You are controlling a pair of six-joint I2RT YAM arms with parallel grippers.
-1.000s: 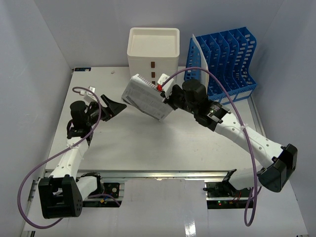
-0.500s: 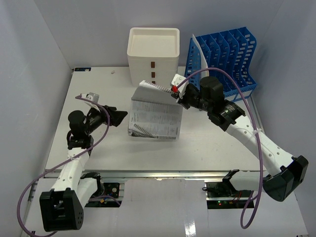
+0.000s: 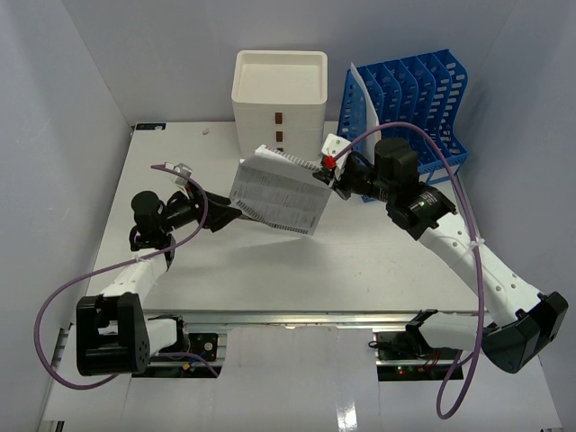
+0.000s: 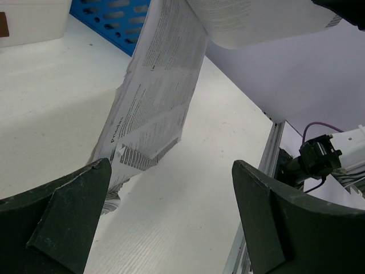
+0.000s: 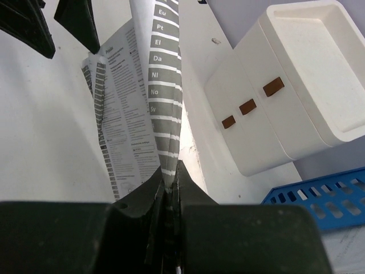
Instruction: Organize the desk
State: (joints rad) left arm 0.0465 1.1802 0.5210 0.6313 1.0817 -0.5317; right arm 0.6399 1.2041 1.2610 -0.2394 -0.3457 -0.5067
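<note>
White laminate makes up the desk (image 3: 360,261), which fills the middle of the top view with its long axis running left to right and a metal rail (image 3: 297,317) along its lower edge; walls close in on the left, right and upper sides. We see bare surface across the lower centre, the lower right and the upper left of the desk, while the upper edge is crowded. We count one cream drawer box (image 3: 280,85) at upper centre, with three brown pulls (image 5: 251,105) on its front, and just to its right one blue file rack (image 3: 409,99) with one white sheet (image 3: 358,94) standing in its leftmost slot. One printed booklet (image 3: 281,189) hangs tilted over the desk's centre, below the drawer box, its pages splaying downward. The right gripper (image 3: 326,173) is pinched tight on the booklet's upper right edge, with the grey language tabs running away from the jaws in its wrist view. The left gripper (image 3: 232,216) sits just beside the booklet's lower left edge, jaws spread wide with nothing between them. We cannot tell whether the booklet's lowest corner touches the desk
</note>
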